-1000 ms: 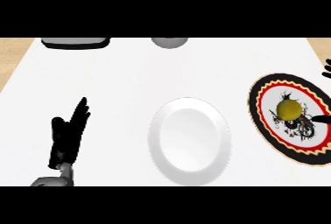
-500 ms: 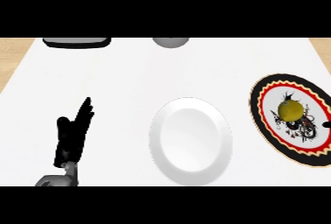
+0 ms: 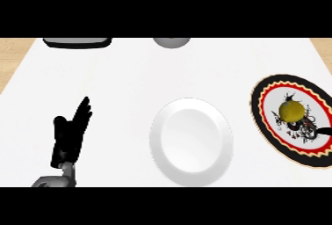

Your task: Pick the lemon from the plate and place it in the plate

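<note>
A yellow lemon (image 3: pixel 292 111) lies on the patterned plate (image 3: pixel 267 94) with the black and red rim, at the right. A plain white plate (image 3: pixel 191 139) stands at the middle of the counter with nothing on it. My left hand (image 3: pixel 69 138) rests open at the lower left, fingers pointing up, well away from both plates. Only a small dark part of my right hand (image 3: pixel 322 130) shows at the right edge, over the patterned plate and just below and right of the lemon. It blends with the plate's black drawing.
At the counter's far edge, a dark tray-like object (image 3: pixel 76 42) sits at the back left and a grey round object (image 3: pixel 172 42) at the back middle. Wooden floor shows beyond the counter's left and right edges.
A dark part of my right hand, seen higher at the right edge one second ago, now shows lower, beside the lemon. The left hand has barely shifted.
</note>
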